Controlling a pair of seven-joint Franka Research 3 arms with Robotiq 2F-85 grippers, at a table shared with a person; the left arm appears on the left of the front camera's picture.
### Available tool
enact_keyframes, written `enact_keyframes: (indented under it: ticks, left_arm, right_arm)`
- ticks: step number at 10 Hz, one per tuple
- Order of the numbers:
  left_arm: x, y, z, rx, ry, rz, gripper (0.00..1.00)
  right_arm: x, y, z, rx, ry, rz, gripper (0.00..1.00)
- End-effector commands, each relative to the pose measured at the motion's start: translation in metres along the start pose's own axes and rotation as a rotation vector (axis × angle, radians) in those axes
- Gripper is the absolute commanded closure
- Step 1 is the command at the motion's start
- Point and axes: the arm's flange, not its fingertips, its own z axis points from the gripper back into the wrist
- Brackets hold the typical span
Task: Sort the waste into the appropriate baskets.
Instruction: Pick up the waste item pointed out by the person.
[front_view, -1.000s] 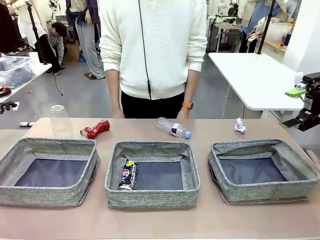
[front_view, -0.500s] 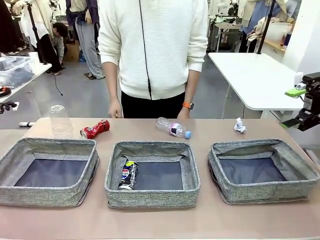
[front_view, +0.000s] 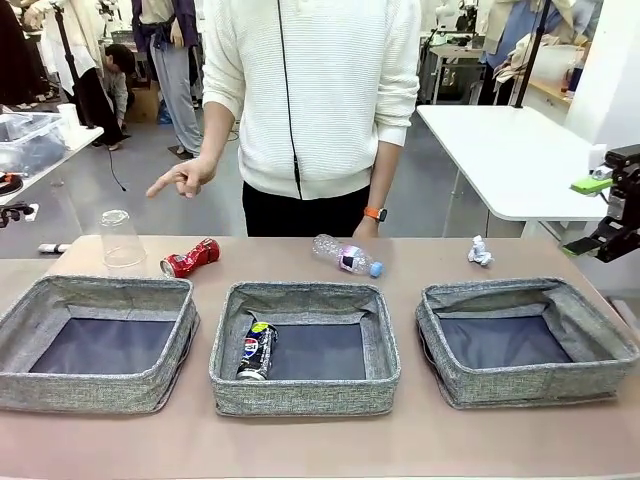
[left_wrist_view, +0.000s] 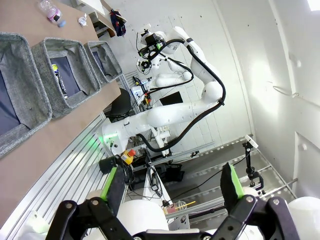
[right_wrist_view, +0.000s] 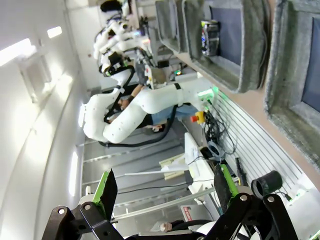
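Nearest the robot, three baskets sit in a row on the bench (front_view: 320, 440). The middle basket (front_view: 300, 395) holds the dark can (front_view: 257, 350); the left basket (front_view: 90, 392) and right basket (front_view: 530, 385) hold nothing. Beyond them, toward the far edge, lie the clear cup (front_view: 120, 240), red can (front_view: 190, 258), bottle (front_view: 346, 256) and paper wad (front_view: 480, 251). By this count one piece is sorted and four are left. A person's hand (front_view: 185, 178) points above the cup. The right end effector (front_view: 578, 217) hangs off the bench's right edge and the left end effector (left_wrist_view: 171, 182) is well back, both with jaws apart and empty. The air over the baskets is open.

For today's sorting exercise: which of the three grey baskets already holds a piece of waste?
The middle basket: a dark can lies inside. The left basket and right basket show bare bottoms.
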Motion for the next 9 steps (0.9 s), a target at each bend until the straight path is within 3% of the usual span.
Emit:
enact_keyframes:
  ticks: [1,4,7,9]
  left_arm:
    - [0.001,-0.002,0.001,-0.014,-0.008,-0.017,0.0]
    - [0.0,0.0,0.0,0.0,0.0,0.0,0.0]
    - [0.03,0.0,-0.024,0.311,0.1,-0.657,0.0]
    - [0.065,0.005,-0.041,0.325,0.157,-0.851,0.0]
  right_arm:
    - [0.001,0.008,0.0,0.015,-0.001,-0.018,0.0]
    - [0.001,0.008,0.0,0.015,-0.001,-0.018,0.0]
    - [0.001,0.008,0.0,0.015,-0.001,-0.018,0.0]
    - [0.001,0.008,0.0,0.015,-0.001,-0.018,0.0]
